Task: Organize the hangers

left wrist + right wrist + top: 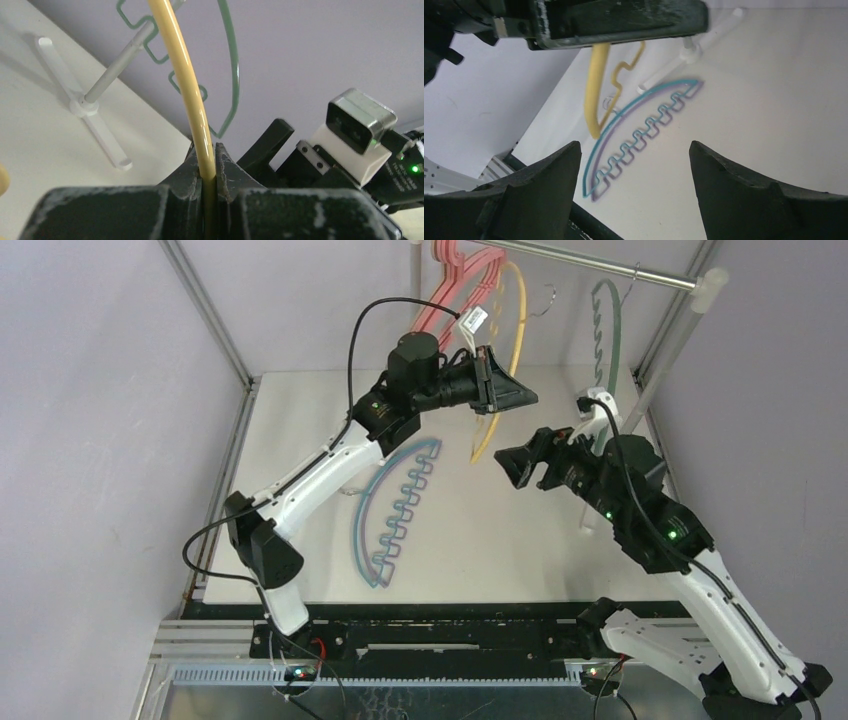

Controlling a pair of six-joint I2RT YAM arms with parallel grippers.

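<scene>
Yellow hanger [186,87] seemingly in left gripper [208,154]

The yellow hanger [186,75] was seen as smooth, slightly glossy plastic. The left end effector [210,155] was finished in matt black, scuffed pale. The rail [600,262] was grey metal; the surface [520,540] matt white.

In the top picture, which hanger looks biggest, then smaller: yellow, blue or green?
Largest: yellow hanger, but it's held up nearer the camera, so not sure.
Then: blue hanger.
Smallest: green hanger.
</scene>
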